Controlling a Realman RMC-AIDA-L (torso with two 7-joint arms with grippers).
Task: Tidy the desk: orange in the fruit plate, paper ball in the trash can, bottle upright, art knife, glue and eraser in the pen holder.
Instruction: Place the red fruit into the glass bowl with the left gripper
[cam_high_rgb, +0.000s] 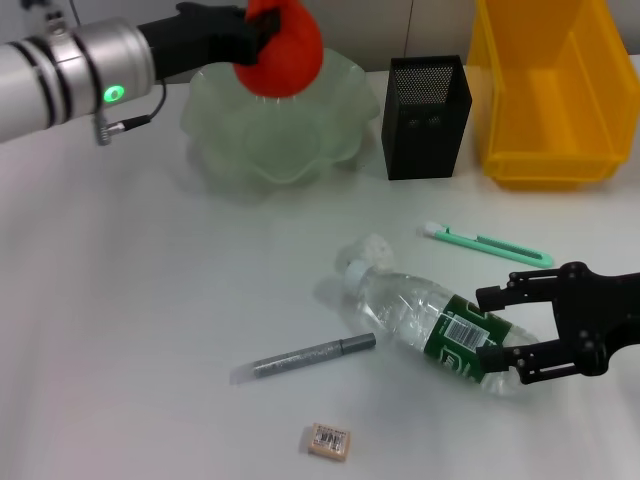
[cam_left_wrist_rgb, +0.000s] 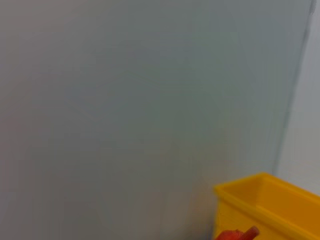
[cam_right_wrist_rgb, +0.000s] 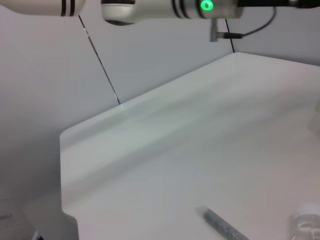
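Note:
My left gripper (cam_high_rgb: 262, 32) is shut on the red-orange orange (cam_high_rgb: 290, 52) and holds it above the pale-green fruit plate (cam_high_rgb: 240, 140) at the back. A sliver of the orange (cam_left_wrist_rgb: 235, 235) shows in the left wrist view. The clear bottle (cam_high_rgb: 425, 320) with a green label lies on its side at front right. My right gripper (cam_high_rgb: 497, 328) is open, with its fingers above the bottle. The green art knife (cam_high_rgb: 487, 243) lies behind the bottle. The grey glue stick (cam_high_rgb: 313, 355) and the beige eraser (cam_high_rgb: 329, 441) lie at the front. The black mesh pen holder (cam_high_rgb: 425, 115) and the yellow trash can (cam_high_rgb: 550, 100) stand at the back right.
A small whitish crumpled lump (cam_high_rgb: 375, 247) sits by the bottle's cap. The trash can's corner (cam_left_wrist_rgb: 270, 205) shows in the left wrist view. The right wrist view shows the glue stick (cam_right_wrist_rgb: 222, 226), the table's far edge (cam_right_wrist_rgb: 100, 130) and my left arm (cam_right_wrist_rgb: 150, 7).

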